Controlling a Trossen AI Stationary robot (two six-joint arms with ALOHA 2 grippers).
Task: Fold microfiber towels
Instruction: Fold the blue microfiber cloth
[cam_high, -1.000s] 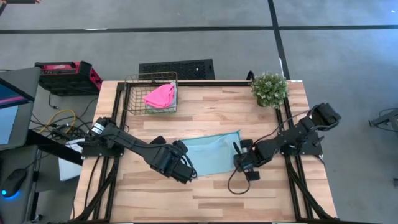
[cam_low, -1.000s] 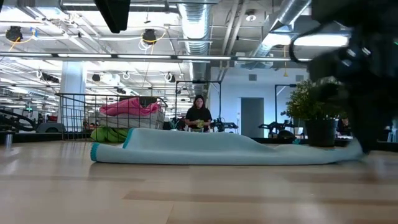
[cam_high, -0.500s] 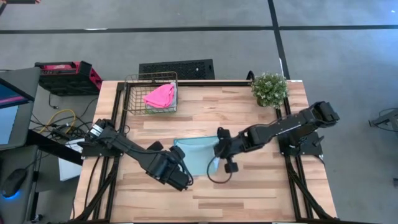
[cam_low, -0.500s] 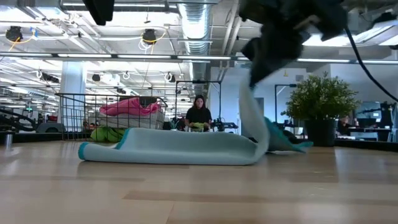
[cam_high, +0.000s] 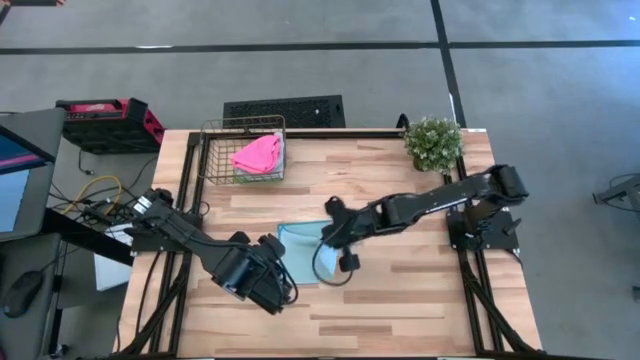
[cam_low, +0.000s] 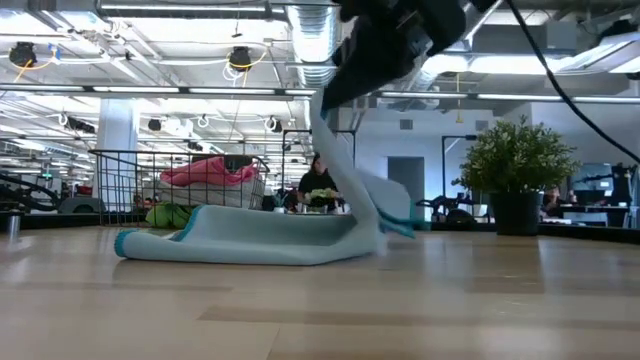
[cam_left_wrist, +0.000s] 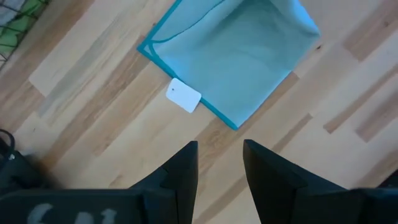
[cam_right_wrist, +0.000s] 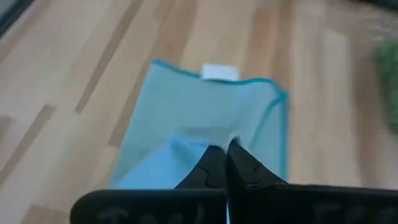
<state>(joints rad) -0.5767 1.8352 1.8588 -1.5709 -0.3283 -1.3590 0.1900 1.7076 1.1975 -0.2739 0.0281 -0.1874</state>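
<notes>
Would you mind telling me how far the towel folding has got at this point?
Done: no finished fold shows.

In hand: the right gripper is shut on an edge of the teal towel, lifted over the part lying flat on the table; the left gripper hovers open beside it.

Left: laying that fold down, then the pink towel and a green one at the wire basket.

— Right arm? Stretched far across the table toward the middle, right gripper (cam_high: 331, 232) raised, fingers (cam_right_wrist: 214, 167) pinched tight on the teal towel (cam_high: 300, 250).

— Left arm? Reaching in high from the near-left, left gripper (cam_left_wrist: 219, 163) parted, hovering just beside the towel's edge, gripping nothing.
</notes>
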